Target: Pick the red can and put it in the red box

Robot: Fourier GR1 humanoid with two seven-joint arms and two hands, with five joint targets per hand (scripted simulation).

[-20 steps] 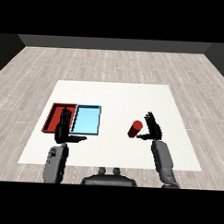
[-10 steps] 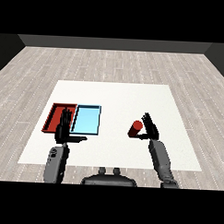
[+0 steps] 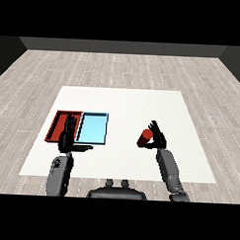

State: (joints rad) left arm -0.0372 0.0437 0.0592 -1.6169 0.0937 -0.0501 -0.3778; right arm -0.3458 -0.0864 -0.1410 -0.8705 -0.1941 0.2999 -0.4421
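Note:
The red can (image 3: 145,138) stands upright on the white table, right of centre. My right hand (image 3: 158,137) is against the can's right side, its fingers beginning to curl round it. The red tray (image 3: 57,125) lies at the left, beside the light blue tray (image 3: 93,127). My left hand (image 3: 69,135) hovers with straight fingers over the near right part of the red tray, thumb pointing right. It holds nothing.
The white table (image 3: 122,105) stretches back behind the trays and the can. A grey wooden floor surrounds it.
My right hand has moved left and closed in on the red can, from beside it to touching it. The left hand has stayed still.

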